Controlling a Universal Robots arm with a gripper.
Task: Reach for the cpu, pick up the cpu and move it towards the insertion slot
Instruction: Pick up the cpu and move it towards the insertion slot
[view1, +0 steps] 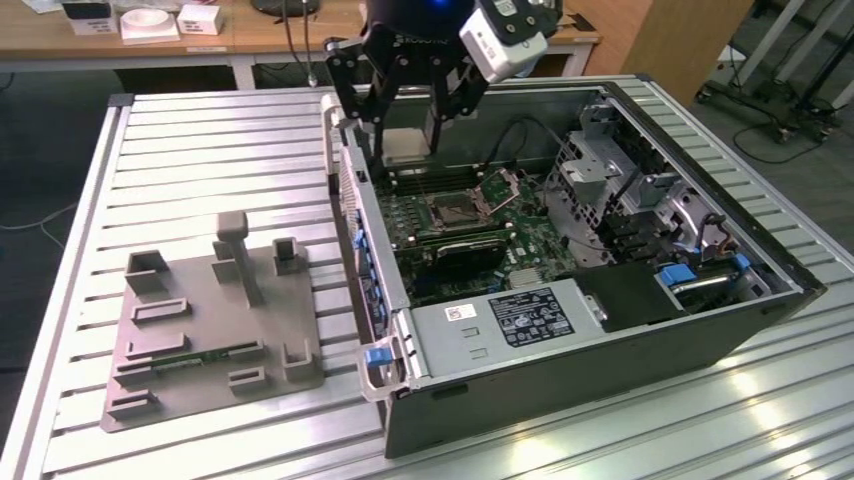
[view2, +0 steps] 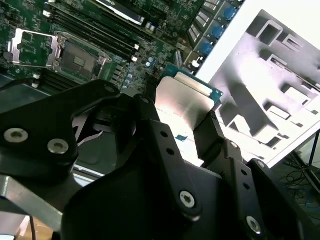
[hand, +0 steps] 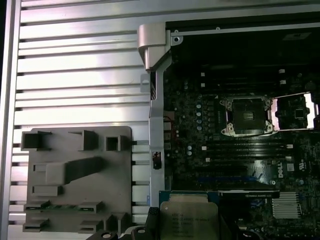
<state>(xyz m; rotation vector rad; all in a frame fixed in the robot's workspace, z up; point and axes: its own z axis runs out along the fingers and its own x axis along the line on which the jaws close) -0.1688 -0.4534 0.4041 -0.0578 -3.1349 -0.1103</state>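
My gripper (view1: 408, 135) is shut on the cpu (view1: 404, 143), a flat square chip with a silvery face and pale edges. The chip sits between the two black fingers in both wrist views, cpu (view2: 182, 95) and cpu (hand: 187, 216). It hangs in the air over the far end of the open computer case, close to the case wall on the exterior view's left. The insertion slot (view1: 458, 209) is a square metal-framed socket with a dark centre and its cover plate swung open, seen as insertion slot (hand: 248, 116) and insertion slot (view2: 77, 59). It lies apart from the chip, lower on the motherboard.
The open computer case (view1: 607, 335) lies on a slatted metal table (view1: 200, 160). A grey plastic fixture (view1: 214, 320) with upright blocks stands to the exterior view's left of the case. Long memory slots (hand: 240, 148) run beside the socket. Drive cages and cables (view1: 627, 190) fill the case's right part.
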